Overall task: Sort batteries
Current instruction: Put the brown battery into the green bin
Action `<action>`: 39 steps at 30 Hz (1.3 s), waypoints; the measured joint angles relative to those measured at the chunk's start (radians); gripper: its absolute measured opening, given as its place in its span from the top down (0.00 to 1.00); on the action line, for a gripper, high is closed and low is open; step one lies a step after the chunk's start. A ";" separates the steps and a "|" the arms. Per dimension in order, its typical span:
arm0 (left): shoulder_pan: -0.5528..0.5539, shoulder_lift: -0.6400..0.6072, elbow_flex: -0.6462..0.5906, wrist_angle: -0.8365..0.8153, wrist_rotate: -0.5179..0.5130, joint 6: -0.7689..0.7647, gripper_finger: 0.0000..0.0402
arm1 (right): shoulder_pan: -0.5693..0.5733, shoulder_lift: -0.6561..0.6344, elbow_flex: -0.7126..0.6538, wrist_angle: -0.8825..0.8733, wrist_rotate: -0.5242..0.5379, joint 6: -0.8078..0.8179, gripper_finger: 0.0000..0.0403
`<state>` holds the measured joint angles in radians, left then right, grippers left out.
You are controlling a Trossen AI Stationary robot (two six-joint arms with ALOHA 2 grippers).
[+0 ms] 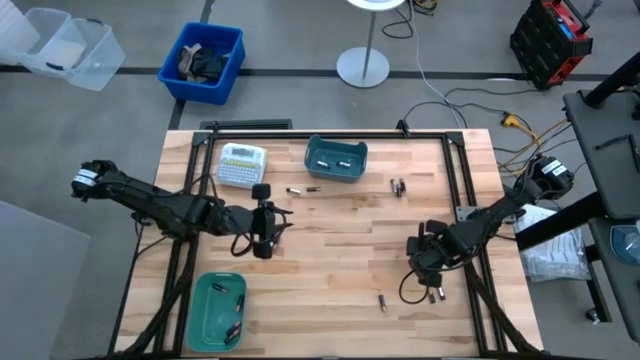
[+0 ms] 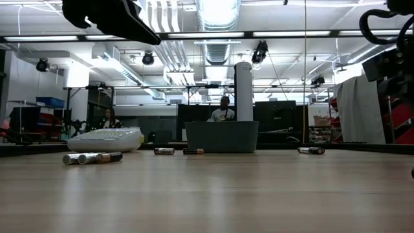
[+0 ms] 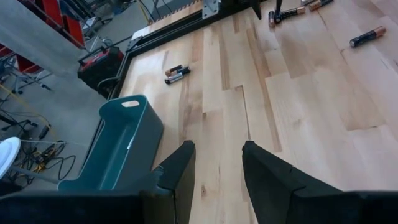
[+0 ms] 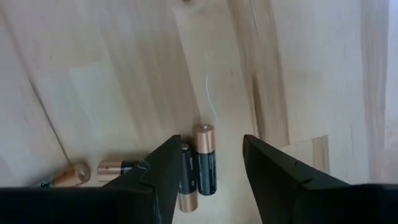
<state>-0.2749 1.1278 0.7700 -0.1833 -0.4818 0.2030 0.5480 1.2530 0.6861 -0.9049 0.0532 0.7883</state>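
Surface (image 1: 330, 240): pale wood planks on a dark frame, concrete floor around it, a blue crate (image 1: 202, 62) and clear tubs beyond the far edge.

Items on it: white label-maker (image 1: 242, 165) and teal bin (image 1: 336, 160) near the far edge; second bin (image 1: 218, 309) at my near left corner, a few cells in it.

Batteries, loose: pair (image 1: 303, 189) just in front of the far bin; pair (image 1: 398, 186) to its right; one (image 1: 382, 301) near the front; cluster (image 4: 199, 167) under each of my arms.

Right pincer (image 4: 208, 168): spread, hanging low over two dark-and-copper cells lying side by side and touching, both in the gap.

Left pincer (image 3: 217, 168): spread, holding nothing, above a few loose batteries at centre-left.

Risks, as I judge them: closing here could catch both cells, or pinch one and roll its neighbour away across the smooth wood. Sizes differ only slightly, so I could drop one in the wrong bin.
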 joint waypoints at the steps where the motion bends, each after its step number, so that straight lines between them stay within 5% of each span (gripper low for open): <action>1: 0.000 0.000 0.000 0.000 0.001 -0.002 0.71 | 0.000 0.000 -0.005 0.013 0.000 0.000 0.59; 23: 0.000 0.000 0.000 0.000 0.002 -0.003 0.71 | 0.000 0.000 -0.127 0.137 0.000 0.023 0.58; 39: 0.000 0.000 0.000 0.000 0.003 -0.003 0.71 | 0.000 -0.002 -0.164 0.189 0.039 0.011 0.74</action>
<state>-0.2749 1.1282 0.7700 -0.1833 -0.4789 0.1999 0.5480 1.2510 0.5217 -0.7162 0.0918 0.7990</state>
